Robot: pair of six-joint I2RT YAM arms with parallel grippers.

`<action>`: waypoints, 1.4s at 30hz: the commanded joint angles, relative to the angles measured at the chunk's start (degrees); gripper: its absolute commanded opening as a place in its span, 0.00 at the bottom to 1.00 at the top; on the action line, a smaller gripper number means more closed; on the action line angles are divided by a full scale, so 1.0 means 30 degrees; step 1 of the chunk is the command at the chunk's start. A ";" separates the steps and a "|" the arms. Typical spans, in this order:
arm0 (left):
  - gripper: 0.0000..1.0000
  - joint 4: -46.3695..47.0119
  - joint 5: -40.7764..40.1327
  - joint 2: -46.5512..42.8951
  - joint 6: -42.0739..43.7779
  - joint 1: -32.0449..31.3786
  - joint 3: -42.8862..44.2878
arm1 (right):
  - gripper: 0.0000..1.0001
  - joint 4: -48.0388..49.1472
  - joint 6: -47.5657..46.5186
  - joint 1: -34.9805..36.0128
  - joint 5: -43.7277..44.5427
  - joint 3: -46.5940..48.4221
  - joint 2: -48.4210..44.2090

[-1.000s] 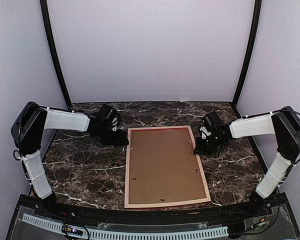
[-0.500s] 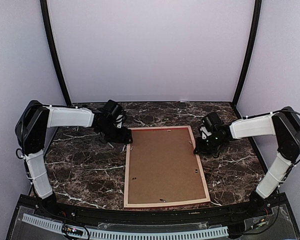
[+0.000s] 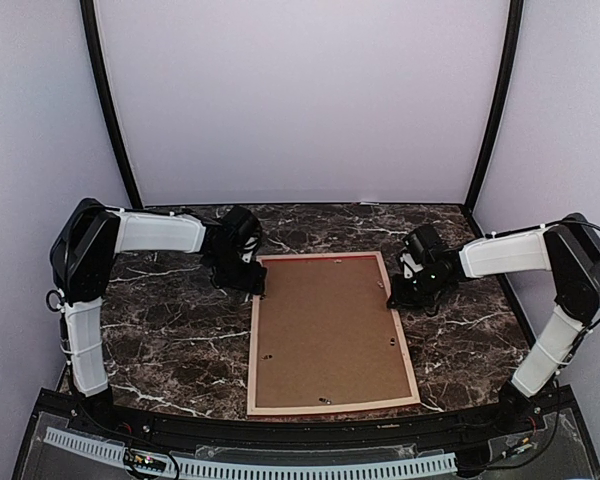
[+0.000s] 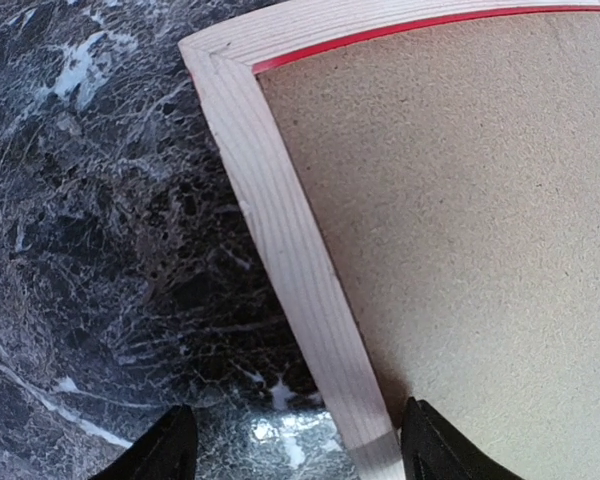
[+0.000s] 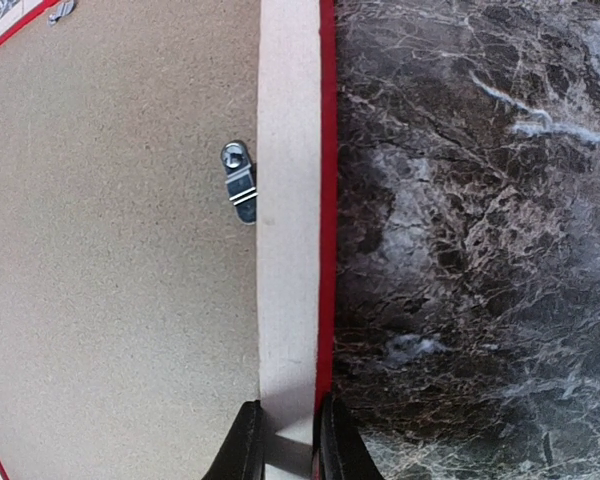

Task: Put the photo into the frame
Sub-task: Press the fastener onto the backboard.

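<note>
The frame (image 3: 252,345) lies face down on the marble table, pale wood back up, with a thin red edge (image 5: 328,200) showing. A brown backing board (image 3: 325,330) fills it. The photo is hidden. My left gripper (image 3: 253,284) is open at the frame's far-left corner. In the left wrist view its fingers straddle the left rail (image 4: 290,240), one over the marble and one over the board, the left gripper (image 4: 298,450) gripping nothing. My right gripper (image 5: 288,440) is shut on the right rail (image 5: 288,250) near the far-right corner, where the right gripper (image 3: 395,297) appears from above.
Small metal turn clips hold the backing board, one (image 5: 239,181) just ahead of my right fingers and others along the board's edges (image 3: 268,356). Dark veined marble (image 3: 170,340) surrounds the frame. Pale walls and black corner posts close in the back and sides.
My left arm has swung right toward the frame's far-left corner, and its jaws now stand over the left rail, slightly narrower. The right arm and the frame have not moved.
</note>
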 commanded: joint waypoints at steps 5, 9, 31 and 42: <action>0.70 -0.1860 -0.1037 0.0145 0.0419 -0.0412 0.0179 | 0.06 0.0784 0.0915 0.0171 -0.1444 -0.0497 -0.0006; 0.68 -0.2152 -0.1217 0.0119 0.0459 -0.0668 0.0007 | 0.06 0.0872 0.0915 0.0172 -0.1476 -0.0551 0.0044; 0.72 -0.1094 0.1634 -0.0745 0.0231 -0.0840 -0.0572 | 0.06 0.1233 0.0973 0.0168 -0.1784 -0.0857 0.0305; 0.72 -0.0631 0.1395 -0.0789 0.0196 -0.0841 -0.0408 | 0.06 0.1353 0.1003 0.0201 -0.1883 -0.0858 0.0403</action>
